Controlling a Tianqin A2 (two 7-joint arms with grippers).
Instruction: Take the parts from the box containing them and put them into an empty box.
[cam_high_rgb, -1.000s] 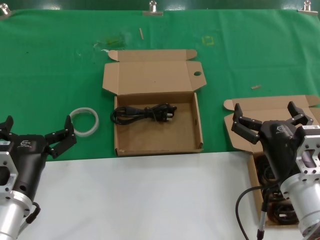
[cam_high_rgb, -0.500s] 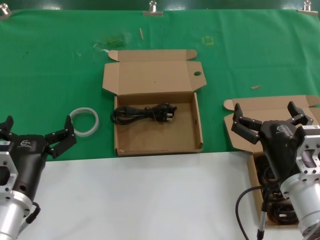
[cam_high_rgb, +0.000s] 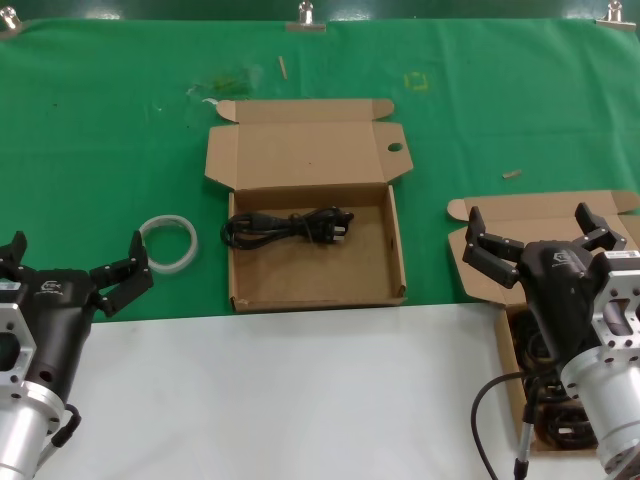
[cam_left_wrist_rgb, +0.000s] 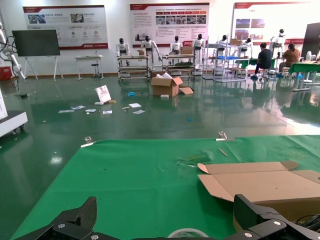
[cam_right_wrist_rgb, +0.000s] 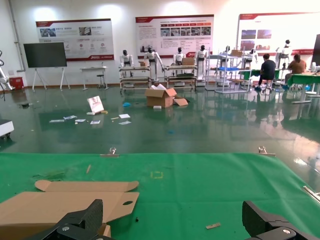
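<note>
table (cam_high_rgb: 120, 110): i saw green cloth over the far half and a white surface (cam_high_rgb: 300, 400) along the near edge.
middle box (cam_high_rgb: 390, 250): the one with the oval hole in its lid sat open at the centre of the cloth, lid folded back flat away from me.
right box (cam_high_rgb: 480, 285): the source box stood open at my right, its near part hidden behind my right arm; dark coiled cables (cam_high_rgb: 545, 425) showed inside, below the wrist.
right gripper (cam_high_rgb: 540, 238): it hung above the right box, jaws spread wide, gripping nothing.
left gripper (cam_high_rgb: 72, 262): it was parked low at my left over the cloth edge, jaws spread wide and bare.
cable in middle box (cam_high_rgb: 288, 226): one black tied bundle lay across the far part of the floor, plug end pointing right.
white ring (cam_high_rgb: 170, 242): it lay flat on the cloth between the left gripper and the middle box, touching neither.
</note>
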